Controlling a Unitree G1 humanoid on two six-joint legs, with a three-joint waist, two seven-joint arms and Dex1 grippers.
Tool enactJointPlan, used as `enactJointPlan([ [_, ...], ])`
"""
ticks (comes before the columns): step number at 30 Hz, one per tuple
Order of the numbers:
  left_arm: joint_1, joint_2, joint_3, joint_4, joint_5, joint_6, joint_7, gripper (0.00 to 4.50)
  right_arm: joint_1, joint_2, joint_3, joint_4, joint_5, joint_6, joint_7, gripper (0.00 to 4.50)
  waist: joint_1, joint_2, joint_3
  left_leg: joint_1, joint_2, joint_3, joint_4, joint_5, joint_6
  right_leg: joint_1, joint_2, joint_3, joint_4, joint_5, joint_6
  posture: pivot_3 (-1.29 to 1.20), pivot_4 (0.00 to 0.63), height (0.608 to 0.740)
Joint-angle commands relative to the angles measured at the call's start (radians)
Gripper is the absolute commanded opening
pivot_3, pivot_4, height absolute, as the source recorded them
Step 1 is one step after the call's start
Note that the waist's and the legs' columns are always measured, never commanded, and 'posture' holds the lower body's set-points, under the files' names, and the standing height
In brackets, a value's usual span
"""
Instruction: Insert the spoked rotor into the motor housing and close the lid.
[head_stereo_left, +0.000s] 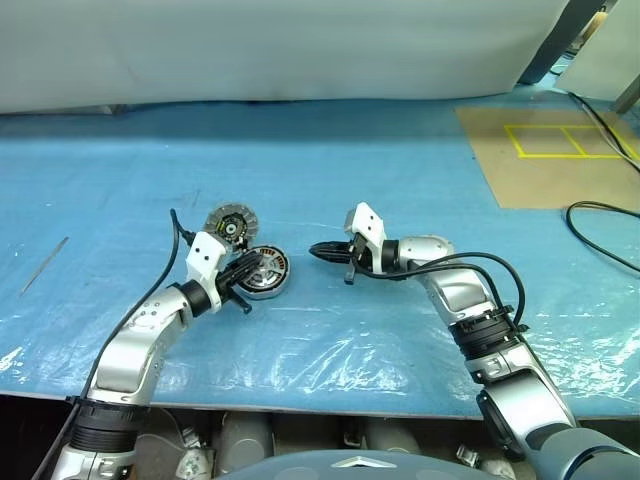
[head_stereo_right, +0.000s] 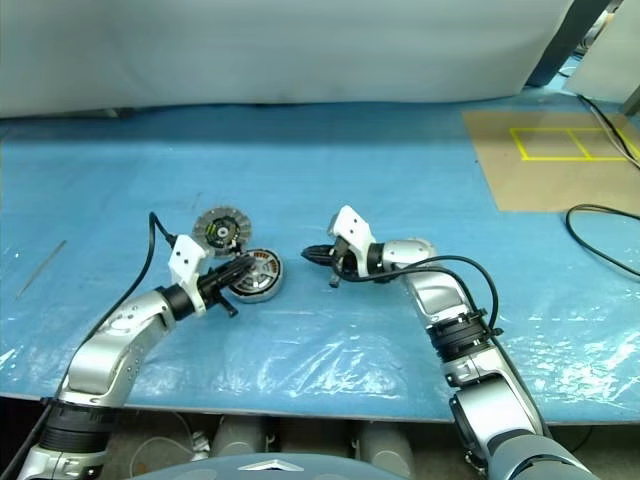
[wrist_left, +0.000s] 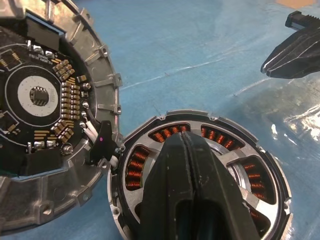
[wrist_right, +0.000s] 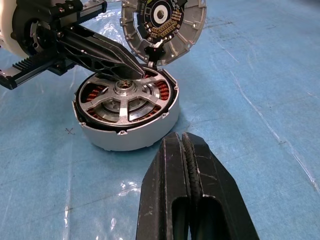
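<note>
The motor housing (wrist_right: 131, 138), a short silver cup with copper windings, sits on the blue table. The spoked rotor (wrist_right: 124, 107) lies inside it, spokes and hub facing up. The lid (wrist_right: 188, 31) stands tilted on edge at the housing's far rim, its black circuit face showing, joined to the housing by short wires. My left gripper (wrist_right: 137, 75) is shut and empty, its tips right over the rotor's hub; I cannot tell if they touch it. My right gripper (head_stereo_left: 314, 249) is shut and empty, a short way to the right of the housing and pointing at it.
A thin metal rod (head_stereo_left: 44, 266) lies at the far left. At the back right is a brown board (head_stereo_left: 545, 160) with yellow tape, and a black cable (head_stereo_left: 600, 210) runs along its near edge. White sheeting (head_stereo_left: 280, 45) hangs behind the table.
</note>
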Motion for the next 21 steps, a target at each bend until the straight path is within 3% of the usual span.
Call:
enactJointPlan([
  [1,0.031,-0.012,0.016,-0.008,-0.019,-0.054,-0.025,0.01,-0.026,0.019,0.007,-0.032,0.017,-0.01,0.009,0.0,-0.001,0.0,0.0,0.0,0.0,0.0,0.0,0.0,0.0,0.0,0.0,0.0,0.0,0.0,0.0,0.0,0.15,0.74],
  [10,0.133,0.013,0.16,-0.05,-0.095,-0.183,-0.091,0.01,-0.108,0.137,0.039,-0.022,0.066,0.074,0.037,0.0,-0.004,0.0,0.0,-0.003,0.001,0.0,-0.001,0.0,0.0,-0.003,0.001,0.0,0.0,0.0,0.0,0.0,0.15,0.74],
  [21,0.376,0.007,0.226,-0.207,-0.107,-0.205,-0.053,0.01,-0.217,0.245,0.224,0.25,-0.108,-0.001,0.024,0.0,-0.001,-0.002,0.002,-0.003,0.001,0.001,-0.003,0.0,0.0,-0.003,0.0,0.0,-0.003,0.0,0.0,0.0,0.15,0.74],
])
